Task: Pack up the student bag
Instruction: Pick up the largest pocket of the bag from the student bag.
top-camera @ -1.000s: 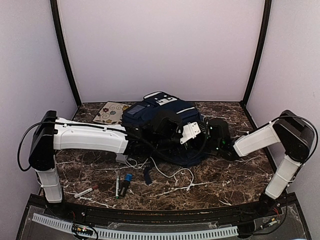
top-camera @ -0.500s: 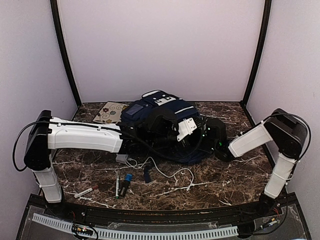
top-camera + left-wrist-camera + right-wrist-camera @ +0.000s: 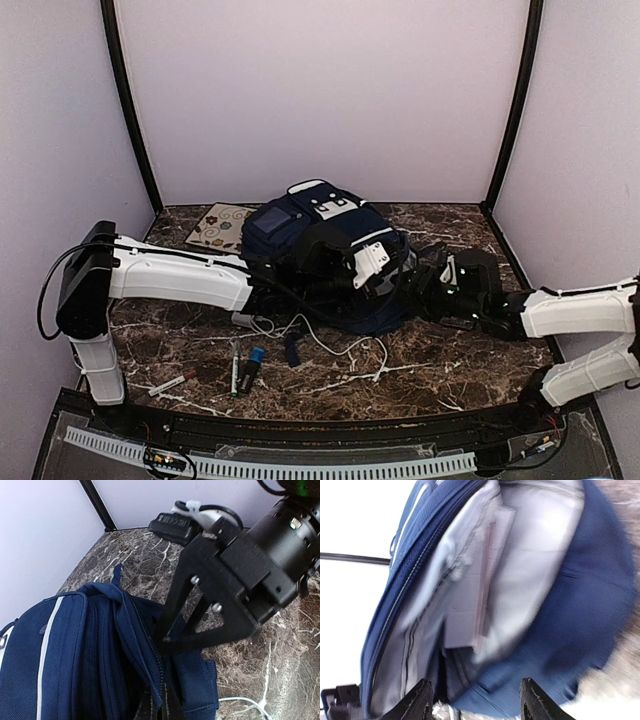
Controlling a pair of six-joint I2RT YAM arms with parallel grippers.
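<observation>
The student bag (image 3: 292, 228) lay on the marble table (image 3: 470, 370), its open mouth turned toward the right claw (image 3: 477, 702) and its zipper edge caught in the left claw (image 3: 161, 708). The left claw was clenched on that navy edge at the lip of the opening, and the rest of the bag spread away ahead of it. The right claw was released, its two fingertips (image 3: 422, 700) standing apart with nothing between them, just in front of the mouth and close to the left claw's tips. Beyond the right claw the pale grey lining (image 3: 540, 555) showed, with a flat pale thing (image 3: 470, 600) inside, too blurred to name. Behind the left claw, toward the arm bases, a white cable (image 3: 345, 352) and some markers (image 3: 242, 370) lay on the table. A patterned card (image 3: 222, 225) lay beside the bag's far corner.
</observation>
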